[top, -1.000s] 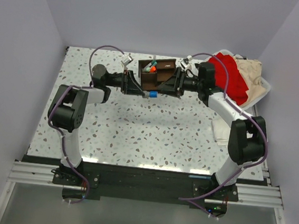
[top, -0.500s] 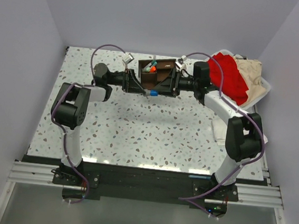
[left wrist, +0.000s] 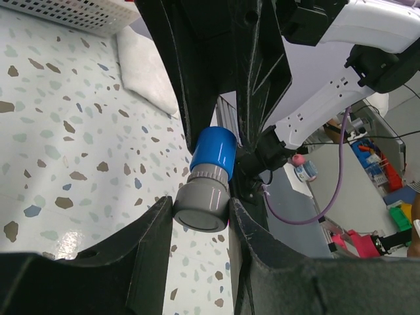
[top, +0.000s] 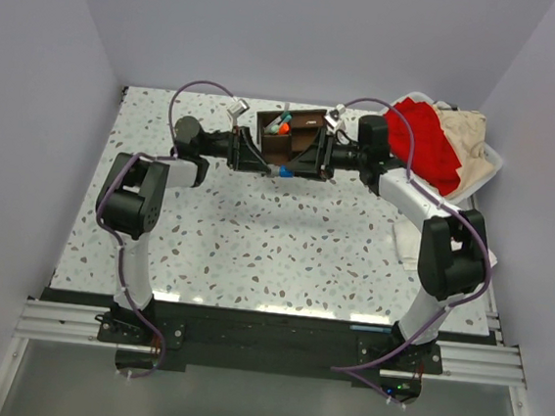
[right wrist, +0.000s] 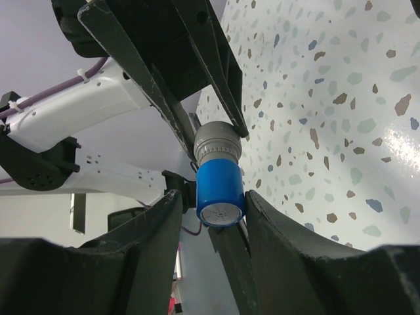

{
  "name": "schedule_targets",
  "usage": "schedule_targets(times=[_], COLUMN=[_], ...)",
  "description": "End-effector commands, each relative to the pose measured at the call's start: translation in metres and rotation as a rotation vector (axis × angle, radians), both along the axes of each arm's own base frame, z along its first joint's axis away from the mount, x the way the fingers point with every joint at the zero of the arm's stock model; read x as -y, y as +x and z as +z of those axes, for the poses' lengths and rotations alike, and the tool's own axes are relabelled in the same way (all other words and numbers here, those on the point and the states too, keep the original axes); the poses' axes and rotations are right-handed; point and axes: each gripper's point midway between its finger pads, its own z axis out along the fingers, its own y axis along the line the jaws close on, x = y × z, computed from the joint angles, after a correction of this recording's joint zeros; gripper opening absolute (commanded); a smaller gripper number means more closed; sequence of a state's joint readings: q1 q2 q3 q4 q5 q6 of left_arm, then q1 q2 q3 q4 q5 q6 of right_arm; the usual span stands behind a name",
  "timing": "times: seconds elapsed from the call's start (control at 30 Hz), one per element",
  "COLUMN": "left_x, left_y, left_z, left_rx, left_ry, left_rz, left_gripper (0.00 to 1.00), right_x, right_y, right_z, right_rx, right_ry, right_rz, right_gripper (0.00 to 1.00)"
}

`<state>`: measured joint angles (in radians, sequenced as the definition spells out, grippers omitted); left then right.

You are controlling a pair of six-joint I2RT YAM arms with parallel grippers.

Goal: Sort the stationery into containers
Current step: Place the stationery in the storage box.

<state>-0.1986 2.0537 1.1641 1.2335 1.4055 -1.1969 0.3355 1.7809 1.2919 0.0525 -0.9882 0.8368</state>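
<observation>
The stubby blue-grey cylinder (top: 283, 170) hangs in the air just in front of the dark brown wooden organiser (top: 310, 123). My left gripper (top: 273, 165) is shut on its grey end (left wrist: 202, 209). My right gripper (top: 297, 167) faces it from the other side. Its open fingers straddle the blue end (right wrist: 220, 184), with a small gap showing at one finger. An orange-capped marker (top: 283, 128) and a teal-tipped pen (top: 278, 121) stand in a back cubby of the organiser. The other stationery is hidden.
A white basket (top: 492, 160) holding red and beige cloth stands at the back right. A folded white cloth (top: 407, 246) lies on the speckled table (top: 254, 245) by the right arm. Both arms stretch across the front of the organiser.
My right arm has moved left, bringing its fingers round the blue end of the cylinder. My left gripper has kept hold and shifted slightly back towards the organiser.
</observation>
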Motion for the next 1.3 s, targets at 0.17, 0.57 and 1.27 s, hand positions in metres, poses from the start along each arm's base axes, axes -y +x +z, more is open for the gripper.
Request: schedule_targets(times=[0.17,0.57,1.27], left_x=[0.001,-0.049,-0.139], left_y=[0.009,0.015,0.084], left_z=[0.012,0.021,-0.013], left_rx=[0.074,0.094,0.350], left_ry=[-0.025,0.003,0.521], left_rz=[0.020,0.126,0.568], left_gripper=[0.00,1.00,1.00], right_x=[-0.007,0.034,0.091], right_y=[-0.003,0.028,0.095], right_z=[0.018,0.073,0.028], right_rx=[0.055,0.501,1.068], right_ry=[0.028,-0.220,-1.041], right_rz=[0.070,0.172,0.547], right_gripper=[0.26,0.08,0.00])
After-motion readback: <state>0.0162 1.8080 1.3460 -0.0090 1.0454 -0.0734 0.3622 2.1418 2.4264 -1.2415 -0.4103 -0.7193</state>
